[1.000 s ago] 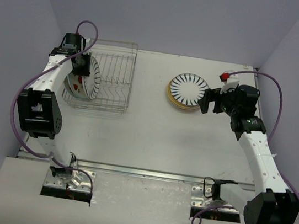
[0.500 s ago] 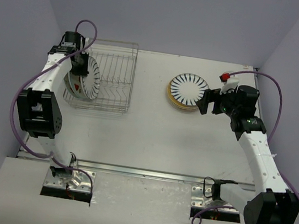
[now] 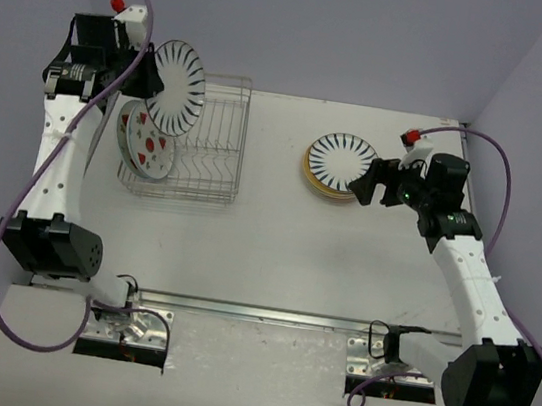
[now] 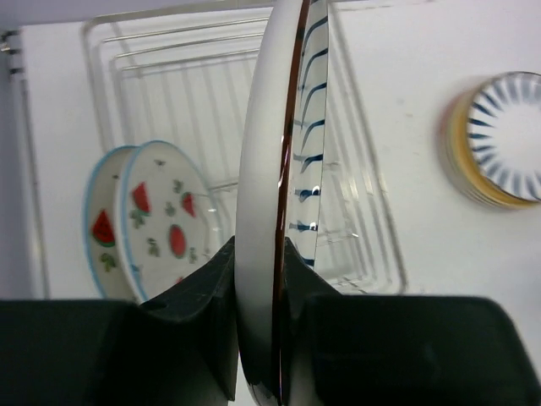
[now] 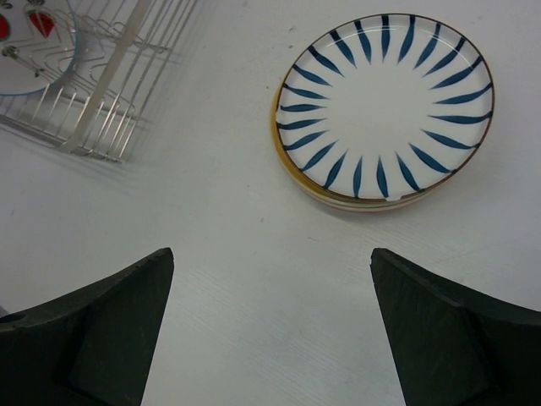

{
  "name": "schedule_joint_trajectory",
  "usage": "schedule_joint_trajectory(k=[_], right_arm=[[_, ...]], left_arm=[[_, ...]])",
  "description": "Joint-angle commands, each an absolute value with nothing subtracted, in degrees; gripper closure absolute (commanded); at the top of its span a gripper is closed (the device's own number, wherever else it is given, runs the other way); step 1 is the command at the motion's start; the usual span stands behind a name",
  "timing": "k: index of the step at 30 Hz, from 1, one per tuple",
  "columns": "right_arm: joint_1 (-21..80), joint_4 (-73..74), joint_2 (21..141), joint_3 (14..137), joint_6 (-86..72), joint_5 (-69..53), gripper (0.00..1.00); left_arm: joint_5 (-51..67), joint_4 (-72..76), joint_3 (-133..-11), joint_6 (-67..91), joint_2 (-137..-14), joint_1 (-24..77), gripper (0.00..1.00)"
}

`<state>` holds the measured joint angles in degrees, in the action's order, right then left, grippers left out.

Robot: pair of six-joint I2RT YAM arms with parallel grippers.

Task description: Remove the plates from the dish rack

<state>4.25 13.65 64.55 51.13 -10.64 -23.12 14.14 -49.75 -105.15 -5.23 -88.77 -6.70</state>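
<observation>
The jaws of the left gripper (image 4: 258, 283) are clamped on the rim of a striped plate (image 4: 264, 161), one finger on each face. The jaws of the right gripper (image 5: 269, 258) stand wide apart with nothing between them.

The striped plate hangs on edge in the air, above the far-left part of the dish rack (image 3: 209, 144) and clear of its wires. Two watermelon plates (image 4: 156, 220) stand upright in the rack's left slots, leaning one against the other. A stack (image 3: 339, 167) of plates lies flat on the table (image 3: 275, 244) to the right, well apart from the rack, with a striped plate on top. The right gripper hovers just beside the stack's right edge.

The plates look glazed and rigid, so I judge them slippery, brittle and fairly heavy for a pinch at one point. The rim is the only place to hold one that stands in a slot. A deep bite past the lip should keep the plate from swinging. It should be set down gently, since a knock against the stack could chip it.

The left wrist view shows the grip itself: the plate edge-on, seated well down between the fingers. It also shows that there are two watermelon plates, which the top view leaves hard to tell. The top view alone shows how high the held plate sits over the rack and where both arms are. The right wrist view gives the stack from above, with tan rims showing under the top plate.
</observation>
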Motion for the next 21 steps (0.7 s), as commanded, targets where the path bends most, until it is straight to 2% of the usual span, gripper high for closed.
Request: schedule_joint_trajectory(k=[1,5,8,16,21], right_arm=[[4.22,7.57,66.39,53.89,-19.21,-36.43,0.01],[4.65,2.08,70.33,55.14,-28.52,-47.25,0.06],[6.32,-2.81,73.44,55.89,-34.14,-50.05,0.08],[18.19,-1.23,79.1,61.7,-29.88,-47.55,0.12],[21.25,-0.18,81.7,64.04,-27.54,-46.85,0.15]], left_arm=[[41.69,-41.06,-98.09,-1.47,-78.15,-6.15,1.0],[53.74,-36.71,-89.98,3.72,-74.5,-4.3,1.0],[58.42,-36.47,-86.36,4.39,-73.99,-2.06,1.0],[60.91,-35.6,-79.37,4.04,-73.57,7.38,1.0],[62.02,-35.6,-77.91,3.69,-74.21,8.07,1.0]])
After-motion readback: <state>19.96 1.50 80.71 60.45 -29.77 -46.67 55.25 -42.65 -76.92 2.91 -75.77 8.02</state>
